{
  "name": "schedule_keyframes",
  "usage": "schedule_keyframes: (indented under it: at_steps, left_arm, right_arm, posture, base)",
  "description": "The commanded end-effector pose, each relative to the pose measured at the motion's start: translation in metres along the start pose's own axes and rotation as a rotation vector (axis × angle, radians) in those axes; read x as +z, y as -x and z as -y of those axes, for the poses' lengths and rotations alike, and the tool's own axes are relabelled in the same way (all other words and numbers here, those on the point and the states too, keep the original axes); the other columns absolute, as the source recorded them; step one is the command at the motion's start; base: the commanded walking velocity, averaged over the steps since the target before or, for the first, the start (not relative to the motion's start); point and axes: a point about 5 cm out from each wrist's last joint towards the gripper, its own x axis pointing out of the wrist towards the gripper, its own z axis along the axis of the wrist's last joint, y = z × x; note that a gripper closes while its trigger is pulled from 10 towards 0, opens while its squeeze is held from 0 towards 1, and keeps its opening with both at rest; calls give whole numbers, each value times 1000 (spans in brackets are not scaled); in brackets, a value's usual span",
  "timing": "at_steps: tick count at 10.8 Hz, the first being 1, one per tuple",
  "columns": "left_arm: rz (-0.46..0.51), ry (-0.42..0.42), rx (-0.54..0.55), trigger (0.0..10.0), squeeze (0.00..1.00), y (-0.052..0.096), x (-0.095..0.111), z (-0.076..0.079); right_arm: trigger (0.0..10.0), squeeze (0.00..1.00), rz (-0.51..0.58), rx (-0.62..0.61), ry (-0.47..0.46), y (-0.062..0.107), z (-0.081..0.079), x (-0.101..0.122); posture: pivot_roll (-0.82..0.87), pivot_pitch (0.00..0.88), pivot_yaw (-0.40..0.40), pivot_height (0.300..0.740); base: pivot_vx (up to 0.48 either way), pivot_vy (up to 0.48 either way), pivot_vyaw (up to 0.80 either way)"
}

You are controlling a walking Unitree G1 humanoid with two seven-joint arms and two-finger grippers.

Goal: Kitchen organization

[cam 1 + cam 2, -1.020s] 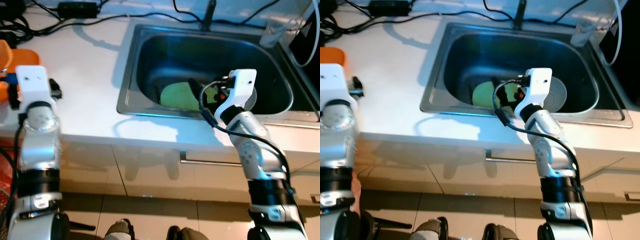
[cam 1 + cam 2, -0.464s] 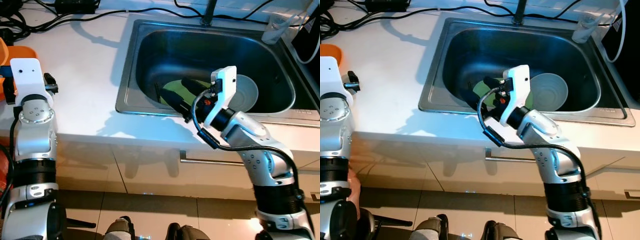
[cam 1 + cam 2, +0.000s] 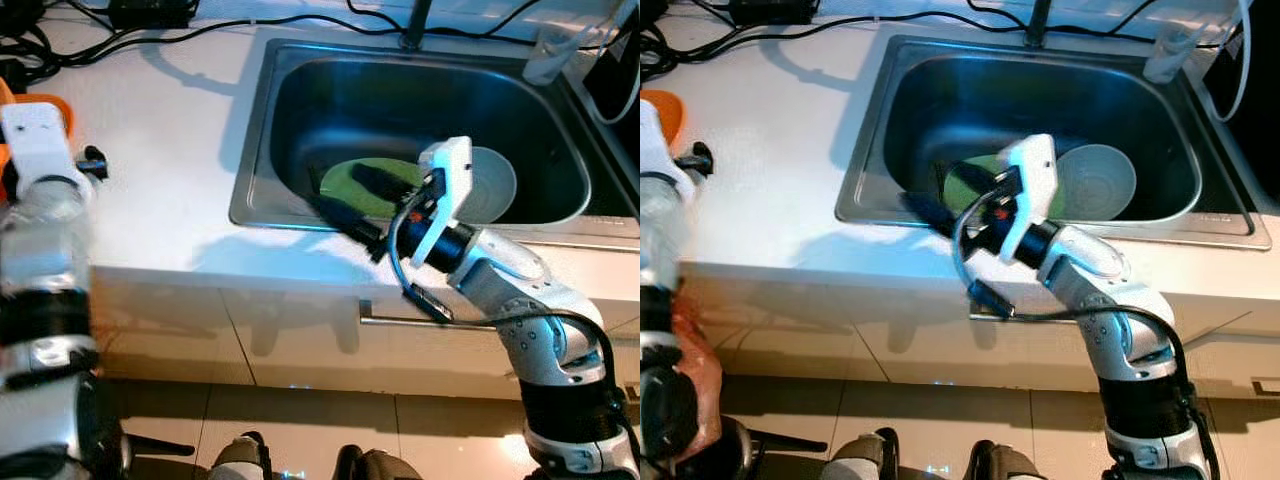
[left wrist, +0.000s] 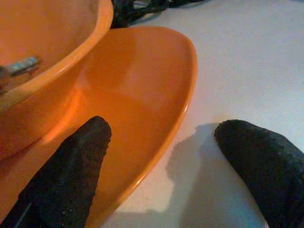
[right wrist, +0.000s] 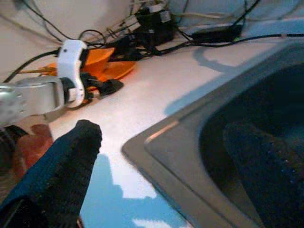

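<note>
- Sitting in the sink [image 3: 255,150]: green plate [image 3: 352,180] and grey bowl [image 3: 492,185], not yet collected.
- Right gripper [image 3: 350,200] spread wide, empty, over sink's near-left rim.
- Left gripper [image 4: 166,156] open, empty, straddling orange plate [image 4: 137,109] rim; orange bowl [image 4: 47,57] on it.

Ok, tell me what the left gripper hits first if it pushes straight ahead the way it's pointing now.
Most likely the orange plate. The left gripper is open, one finger over the plate's rim and the other over the white counter. Just beyond sits the orange bowl on that plate. Depth is hard to judge.
</note>
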Motion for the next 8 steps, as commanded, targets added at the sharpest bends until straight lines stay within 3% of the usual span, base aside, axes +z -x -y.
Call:
schedule_keyframes:
  at_steps: [1,5,8]
  left_arm:
    - [-187,-26,-37,10000,0,-2,-38,1]
    - [-311,-4,-210,10000,0,-2,-45,14]
    - [-355,-9,-354,10000,0,2,-47,34]
  right_arm:
    - [10000,0,-5,22,1,3,-3,1]
    - [10000,0,-1,73,0,3,-14,4]
    - [10000,0,9,111,-13,4,-19,9]
  posture:
    - [59,217,-62,740]
    - [66,219,-50,740]
    - [63,219,-47,740]
  base:
    - [0,0,0]
    - [0,0,0]
    - [0,0,0]
